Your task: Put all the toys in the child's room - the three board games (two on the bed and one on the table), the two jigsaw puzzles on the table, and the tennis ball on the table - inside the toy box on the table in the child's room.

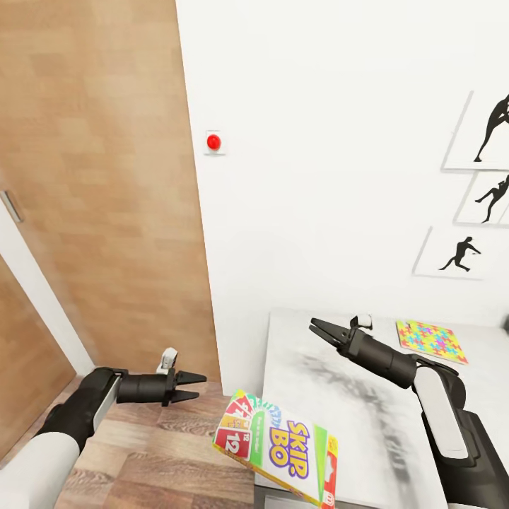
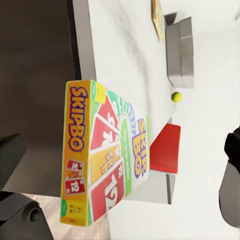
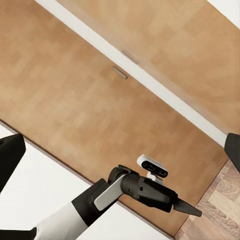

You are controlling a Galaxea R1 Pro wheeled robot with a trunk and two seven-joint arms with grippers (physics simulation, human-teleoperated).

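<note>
The Skip-Bo board game overhangs the desk corner, stiff, light cardboard (best pinched across its thin edges), while both left fingers and right fingers hang open, empty.

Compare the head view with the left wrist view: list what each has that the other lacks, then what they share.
Head view alone: red round wall button, three black silhouette pictures, both open black grippers, left and right.

Left wrist view alone: yellow tennis ball, flat red box, light-grey toy box.

Shared: green-edged Skip-Bo board game, tilted at the pale grey-white table's edge, and the multicoloured jigsaw puzzle.
</note>
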